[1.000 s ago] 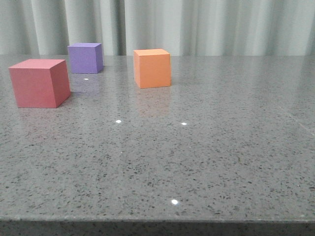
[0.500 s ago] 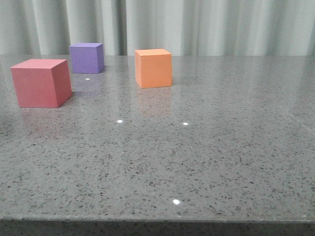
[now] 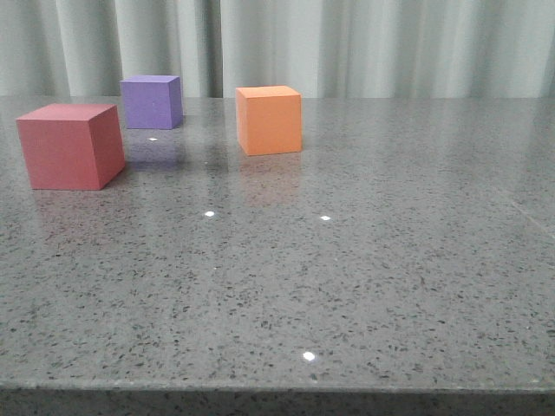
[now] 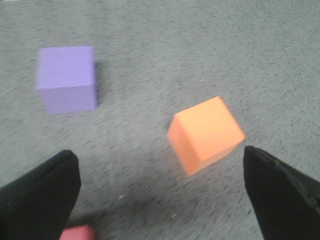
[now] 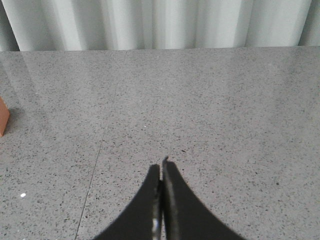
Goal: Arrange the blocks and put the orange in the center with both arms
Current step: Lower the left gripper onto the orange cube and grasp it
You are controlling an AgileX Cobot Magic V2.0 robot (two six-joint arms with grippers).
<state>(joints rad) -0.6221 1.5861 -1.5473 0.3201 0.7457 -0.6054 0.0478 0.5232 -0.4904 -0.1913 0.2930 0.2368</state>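
In the front view the pinkish-red cube (image 3: 68, 146) stands at the left, the purple cube (image 3: 151, 101) behind it, and the orange cube (image 3: 269, 120) to their right. No gripper shows in that view. My left gripper (image 4: 160, 165) is open and empty above the table, with the orange cube (image 4: 206, 133) just beyond its fingertips, the purple cube (image 4: 66, 78) farther off, and a corner of the pinkish-red cube (image 4: 77, 233) by one finger. My right gripper (image 5: 161, 167) is shut and empty over bare table; an edge of the orange cube (image 5: 3, 124) shows at the frame's side.
The grey speckled stone table (image 3: 347, 260) runs to a front edge near the camera. A pale curtain (image 3: 364, 43) hangs behind the table.
The cubes stay where they were; only a slight shift of the whole picture shows between the frames.
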